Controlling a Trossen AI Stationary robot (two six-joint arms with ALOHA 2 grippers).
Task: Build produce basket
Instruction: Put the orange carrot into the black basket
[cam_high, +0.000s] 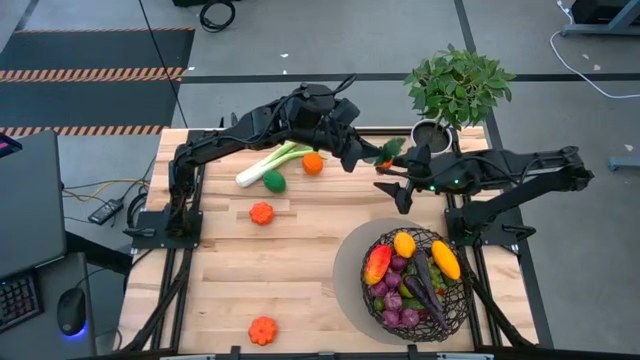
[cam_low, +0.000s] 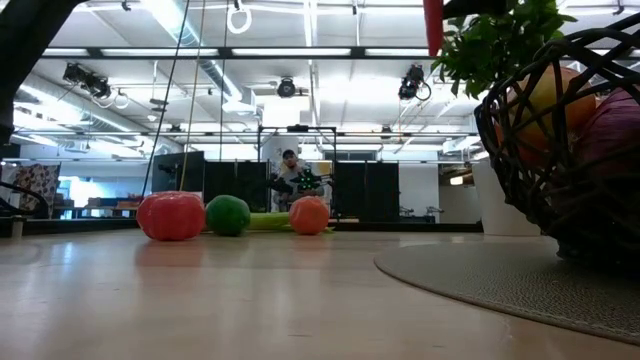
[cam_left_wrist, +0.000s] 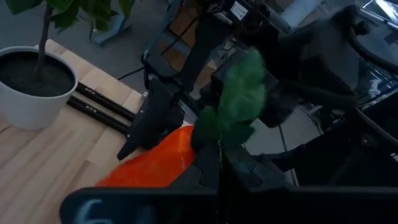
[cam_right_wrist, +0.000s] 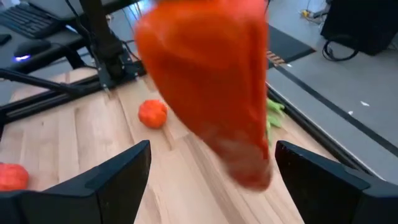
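Two grippers meet near the upper middle of the high view, in front of the white plant pot (cam_high: 432, 132). The left gripper (cam_high: 372, 158) is clamped on the green leafy top of a carrot (cam_high: 385, 156), whose orange body hangs between the spread fingers of the right gripper (cam_high: 392, 180), which stands wide and does not grip it; in the right wrist view the carrot (cam_right_wrist: 211, 87) looms blurred and tapering between the two dark fingers (cam_right_wrist: 115, 171). Left of them on the table (cam_high: 240, 290) lie a green-white leek (cam_high: 268, 162), a lime (cam_high: 274, 181) and an orange (cam_high: 312, 163), with one small pumpkin (cam_high: 261, 213) below and another (cam_high: 263, 331) at the lower edge. The basket (cam_high: 417, 285), dark woven wire, sits lower right on a grey mat (cam_high: 350, 270), heaped with yellow, red and purple produce.
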